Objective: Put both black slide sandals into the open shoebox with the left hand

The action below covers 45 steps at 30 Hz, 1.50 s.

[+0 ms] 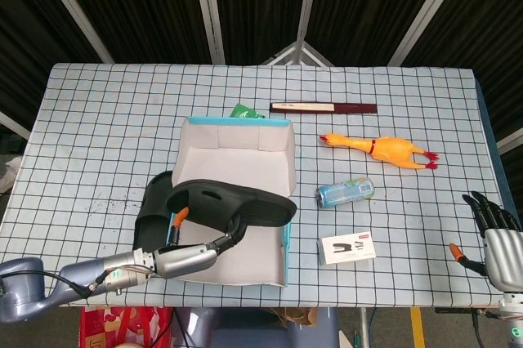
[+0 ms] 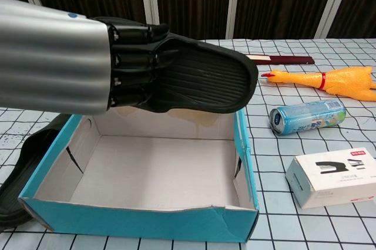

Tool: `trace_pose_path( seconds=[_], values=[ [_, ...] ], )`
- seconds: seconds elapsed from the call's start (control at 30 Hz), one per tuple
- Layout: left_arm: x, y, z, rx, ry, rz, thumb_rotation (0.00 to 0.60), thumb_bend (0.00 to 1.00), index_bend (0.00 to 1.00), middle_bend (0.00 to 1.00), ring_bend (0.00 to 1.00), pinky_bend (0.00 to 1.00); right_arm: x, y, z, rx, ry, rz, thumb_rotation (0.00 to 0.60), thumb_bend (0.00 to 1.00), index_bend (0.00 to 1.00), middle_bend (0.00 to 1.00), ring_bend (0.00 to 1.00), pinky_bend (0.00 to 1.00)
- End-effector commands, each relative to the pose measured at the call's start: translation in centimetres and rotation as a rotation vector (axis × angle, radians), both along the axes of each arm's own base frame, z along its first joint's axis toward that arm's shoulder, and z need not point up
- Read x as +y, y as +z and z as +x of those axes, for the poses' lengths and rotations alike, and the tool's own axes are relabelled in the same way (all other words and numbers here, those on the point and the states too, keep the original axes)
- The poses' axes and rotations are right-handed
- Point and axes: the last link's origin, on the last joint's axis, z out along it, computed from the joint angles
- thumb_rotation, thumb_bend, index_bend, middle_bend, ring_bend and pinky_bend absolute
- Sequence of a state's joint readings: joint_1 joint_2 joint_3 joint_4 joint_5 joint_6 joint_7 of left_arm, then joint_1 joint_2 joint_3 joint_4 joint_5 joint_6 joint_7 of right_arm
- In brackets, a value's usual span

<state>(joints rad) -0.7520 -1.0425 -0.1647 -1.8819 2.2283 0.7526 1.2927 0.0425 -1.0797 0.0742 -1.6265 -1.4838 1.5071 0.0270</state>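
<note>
Right hand (image 1: pixel 498 234) sits at the near right edge of the worktop (image 1: pixel 98 127), fingers spread, holding nothing. Left hand (image 2: pixel 132 65) grips 1 black sandal (image 2: pixel 200 80), holding it above the open shoebox (image 2: pixel 135 218). The other sandal (image 2: pixel 26 165) lies flat on the worktop, just left of the shoebox. Farther right: stapler box (image 1: pixel 347 247), can (image 1: pixel 345 193), rubber chicken (image 1: pixel 384 150).
</note>
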Motion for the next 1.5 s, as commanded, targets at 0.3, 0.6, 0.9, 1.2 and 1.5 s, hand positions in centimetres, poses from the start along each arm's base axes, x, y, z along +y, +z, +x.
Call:
trace_pose_path(
  seconds=[0.3, 0.6, 0.9, 1.2, 1.5],
  values=[
    [0.5, -1.7, -1.7, -0.039, 0.03, 0.019, 0.6, 0.6, 0.59, 0.53, 0.15, 0.23, -0.1, 0.0, -0.1, -0.001, -0.002, 0.002, 0.6, 0.25, 0.14, 0.12, 0.17, 0.2],
    [0.3, -2.9, -2.8, -0.022, 0.042, -0.002, 0.6, 0.6, 0.59, 0.54, 0.15, 0.23, -0.2, -0.1, -0.2, -0.003, -0.006, 0.004, 0.6, 0.25, 0.14, 0.12, 0.17, 0.2],
    [1.0, -3.7, -2.9, -0.031, 0.027, -0.014, 0.6, 0.6, 0.6, 0.54, 0.15, 0.23, -0.2, 0.0, -0.2, -0.005, -0.005, 0.003, 0.6, 0.25, 0.14, 0.12, 0.17, 0.2],
    [1.1, -4.5, -3.8, -0.008, 0.025, -0.03, 0.6, 0.6, 0.6, 0.55, 0.15, 0.23, -0.1, 0.0, -0.2, -0.007, -0.003, 0.004, 0.6, 0.25, 0.14, 0.12, 0.17, 0.2],
    [1.0, -5.3, -4.4, -0.022, 0.04, -0.059, 0.6, 0.6, 0.59, 0.55, 0.15, 0.23, -0.2, 0.0, -0.2, -0.008, -0.005, 0.005, 0.6, 0.25, 0.14, 0.12, 0.17, 0.2]
  ],
)
